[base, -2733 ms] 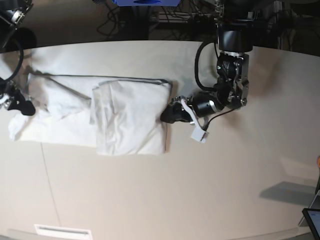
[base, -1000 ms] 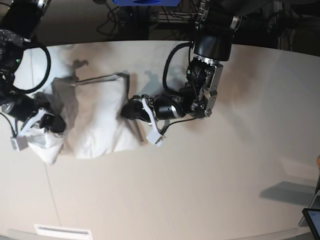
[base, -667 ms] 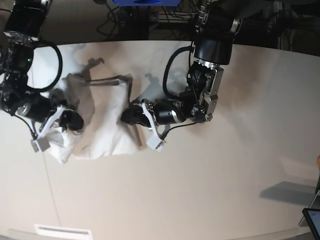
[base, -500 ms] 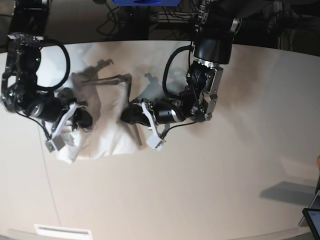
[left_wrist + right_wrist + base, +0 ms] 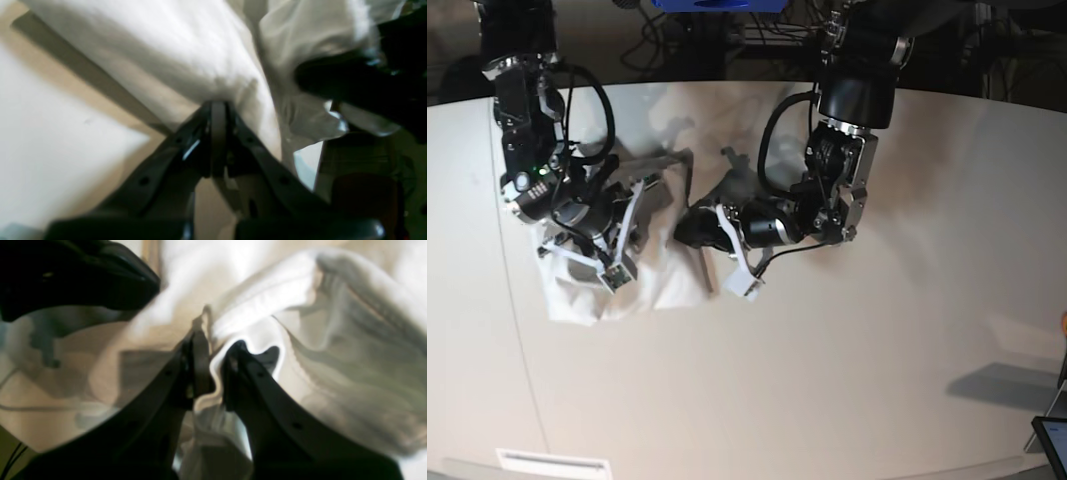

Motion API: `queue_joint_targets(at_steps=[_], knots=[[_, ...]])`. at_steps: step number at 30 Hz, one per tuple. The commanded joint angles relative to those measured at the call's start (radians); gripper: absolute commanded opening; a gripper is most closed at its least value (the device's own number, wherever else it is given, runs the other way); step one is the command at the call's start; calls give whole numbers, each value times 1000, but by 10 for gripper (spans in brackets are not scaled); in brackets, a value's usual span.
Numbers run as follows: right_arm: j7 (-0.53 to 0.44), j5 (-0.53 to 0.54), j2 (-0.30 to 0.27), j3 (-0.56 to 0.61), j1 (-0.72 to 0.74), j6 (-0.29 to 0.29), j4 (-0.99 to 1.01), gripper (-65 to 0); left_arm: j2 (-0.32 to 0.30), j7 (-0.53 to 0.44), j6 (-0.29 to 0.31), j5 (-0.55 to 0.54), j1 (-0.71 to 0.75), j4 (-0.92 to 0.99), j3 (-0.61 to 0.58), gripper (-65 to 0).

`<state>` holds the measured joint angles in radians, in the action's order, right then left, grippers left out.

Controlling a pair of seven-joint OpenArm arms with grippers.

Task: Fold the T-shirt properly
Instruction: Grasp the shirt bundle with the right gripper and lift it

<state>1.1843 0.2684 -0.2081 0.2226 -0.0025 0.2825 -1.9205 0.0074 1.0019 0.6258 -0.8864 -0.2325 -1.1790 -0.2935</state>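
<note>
Right wrist view shows the right gripper (image 5: 213, 356) pinching a hemmed fold of the soft, wrinkly white cotton T-shirt (image 5: 662, 275). The base view hides that behind the arm. The left gripper (image 5: 218, 110), jaws pressed together, bites the shirt's edge well above the smooth off-white tabletop (image 5: 847, 380).

- We see black arms of round, drum-shaped segments, with looping black cables at the elbows.
- Our left gripper (image 5: 218, 110) has matte black fingers with small screw holes.
- Our right gripper (image 5: 213, 356) looks alike.
- White brackets sit just behind each gripper.
</note>
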Motion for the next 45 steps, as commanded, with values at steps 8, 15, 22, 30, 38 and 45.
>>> queue_joint_targets(at_steps=[8,15,22,30,38,45], knots=[[-71,-291,28,166,19,2,-18,-650,-37,-16,7,-29,-24,-23,53,-650],[-86,-579,72,311,19,2,-15,-650,-57,44,7,-29,-23,-46,167,-650],[-99,-782,132,412,17,2,51,-650,-82,124,7,-29,-21,-163,213,-650],[-103,-917,181,444,20,2,149,-630,-116,136,7,-29,3,-212,267,-650],[-177,-926,183,443,12,5,95,-283,-180,136,7,-29,8,-206,308,-650],[-312,-927,224,435,-17,7,22,-222,-192,134,7,-27,8,-206,308,-650]])
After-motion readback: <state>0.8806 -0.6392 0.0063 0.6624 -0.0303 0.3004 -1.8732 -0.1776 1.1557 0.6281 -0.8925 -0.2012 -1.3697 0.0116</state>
